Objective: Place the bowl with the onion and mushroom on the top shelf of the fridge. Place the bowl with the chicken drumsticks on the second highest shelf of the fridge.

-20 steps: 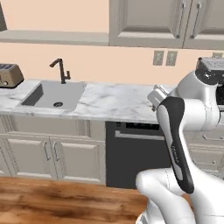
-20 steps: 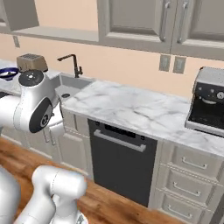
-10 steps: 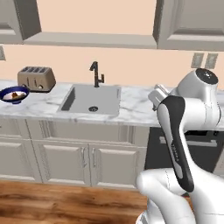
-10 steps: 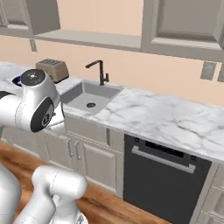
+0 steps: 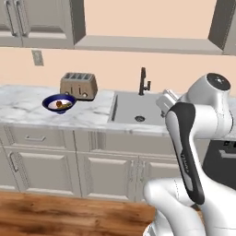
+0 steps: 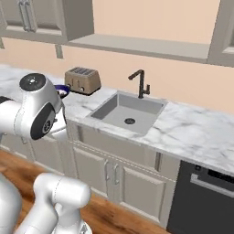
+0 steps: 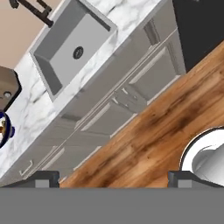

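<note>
Dark tips of the pincer (image 7: 113, 178) stand spread and empty above the wood floor (image 7: 148, 131), well short of the marble desk (image 5: 27, 108). I judge this the approach: next, close on the blue bowl (image 5: 59, 103) beside the toaster (image 5: 79, 85). The left base view shows its contents indistinctly; the hand view catches merely part of the bowl.
</note>
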